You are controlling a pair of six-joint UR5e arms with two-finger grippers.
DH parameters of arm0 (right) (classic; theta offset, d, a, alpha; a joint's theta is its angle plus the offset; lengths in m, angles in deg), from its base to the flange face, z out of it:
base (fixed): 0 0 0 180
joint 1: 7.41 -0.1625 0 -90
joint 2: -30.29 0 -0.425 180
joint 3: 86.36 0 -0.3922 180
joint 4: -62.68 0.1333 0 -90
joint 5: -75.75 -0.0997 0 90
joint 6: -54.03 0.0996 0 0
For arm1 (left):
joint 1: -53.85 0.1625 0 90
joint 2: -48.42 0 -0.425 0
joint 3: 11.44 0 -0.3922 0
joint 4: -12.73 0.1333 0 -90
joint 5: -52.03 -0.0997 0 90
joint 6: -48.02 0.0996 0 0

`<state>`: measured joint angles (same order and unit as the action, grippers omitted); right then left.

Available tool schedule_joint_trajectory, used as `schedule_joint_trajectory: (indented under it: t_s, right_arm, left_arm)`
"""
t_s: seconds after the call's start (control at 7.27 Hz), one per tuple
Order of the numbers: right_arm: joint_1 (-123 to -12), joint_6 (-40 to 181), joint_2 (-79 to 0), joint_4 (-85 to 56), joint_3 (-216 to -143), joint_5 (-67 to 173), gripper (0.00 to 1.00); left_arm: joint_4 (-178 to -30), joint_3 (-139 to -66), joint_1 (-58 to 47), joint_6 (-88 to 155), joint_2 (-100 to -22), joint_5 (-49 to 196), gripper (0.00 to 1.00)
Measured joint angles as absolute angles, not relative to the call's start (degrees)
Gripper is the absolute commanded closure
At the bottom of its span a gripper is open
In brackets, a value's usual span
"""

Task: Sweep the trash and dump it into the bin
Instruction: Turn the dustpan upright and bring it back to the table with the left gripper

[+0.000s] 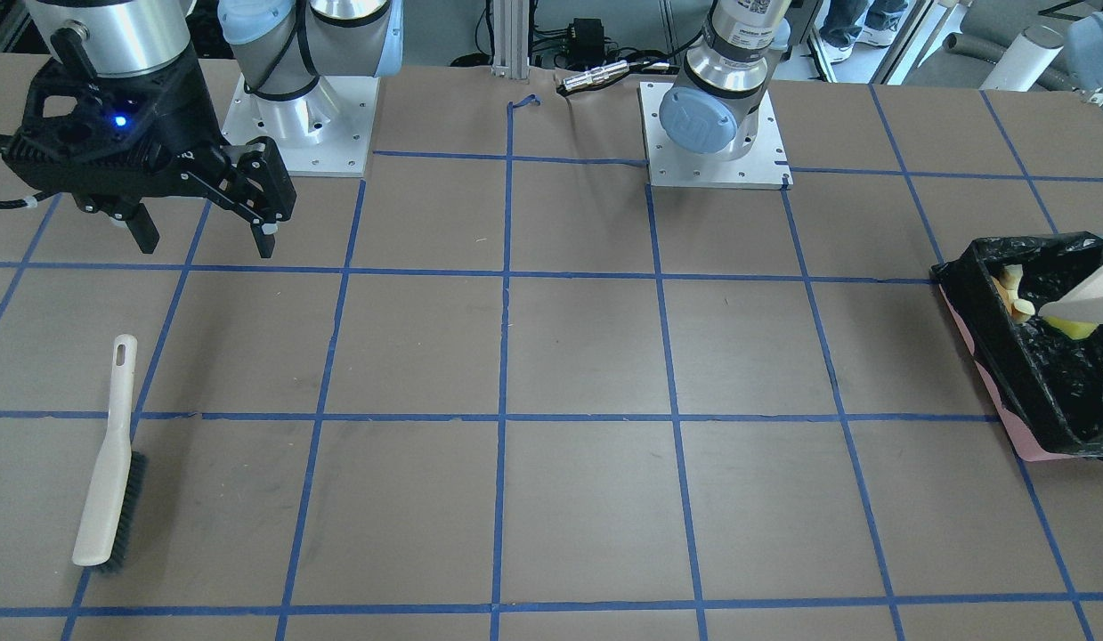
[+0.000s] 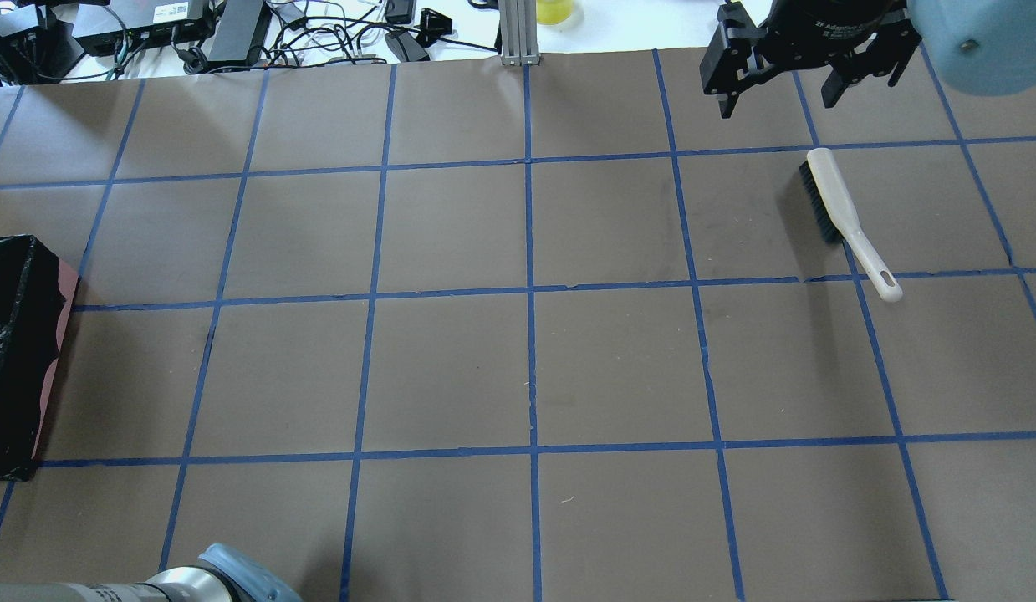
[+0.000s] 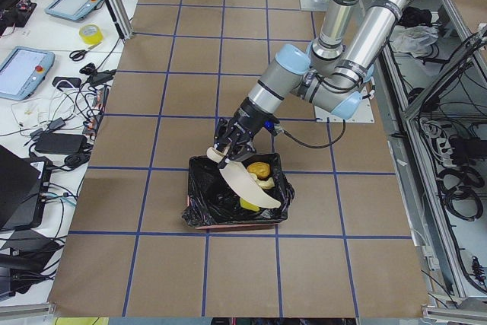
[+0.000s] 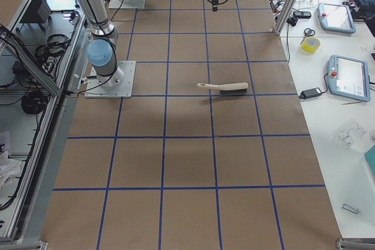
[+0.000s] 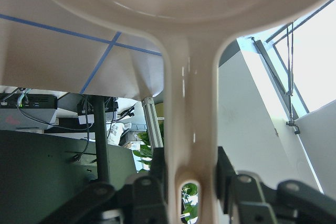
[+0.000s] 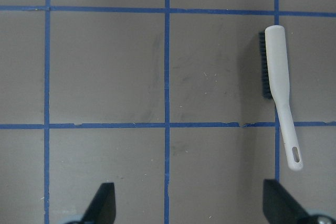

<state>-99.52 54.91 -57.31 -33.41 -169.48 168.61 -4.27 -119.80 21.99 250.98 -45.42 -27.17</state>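
The bin (image 3: 204,205), a pinkish box lined with a black bag, stands at the table's left end; it also shows in the front view (image 1: 1003,402) and the overhead view (image 2: 16,334). My left gripper (image 5: 190,178) is shut on the handle of the beige dustpan (image 3: 247,180), which is tilted mouth-down over the bin. Inside the bin lie the golden-brown lump (image 3: 259,168), the tan croissant (image 1: 1014,292) and the yellow-green wedge (image 1: 1080,328). My right gripper (image 2: 806,84) is open and empty, high above the table near the brush.
A beige hand brush (image 2: 845,219) with black bristles lies flat on the table at the right side, below the right gripper; it also shows in the right wrist view (image 6: 281,93). Blue tape lines grid the brown table. Cables and devices sit beyond the far edge.
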Motion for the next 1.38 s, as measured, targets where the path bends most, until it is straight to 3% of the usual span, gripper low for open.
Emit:
schedule_joint_trajectory:
  t_s: [0.28,0.96,1.38]
  right_arm:
    - [-99.4,55.9,-57.7,-32.3,-169.5,165.9,0.0]
    - [-99.5,57.3,-57.9,-27.9,-169.5,165.2,0.0]
    - [-99.5,54.0,-57.9,-27.7,-169.5,165.1,0.0]
  left_arm:
    - [-11.0,-117.9,21.6,249.6,-45.2,-26.8,1.0]
    - [-45.6,-98.5,14.8,226.4,-47.5,-25.5,1.0]
    - [-52.4,-96.6,3.9,205.7,-47.7,-26.7,1.0]
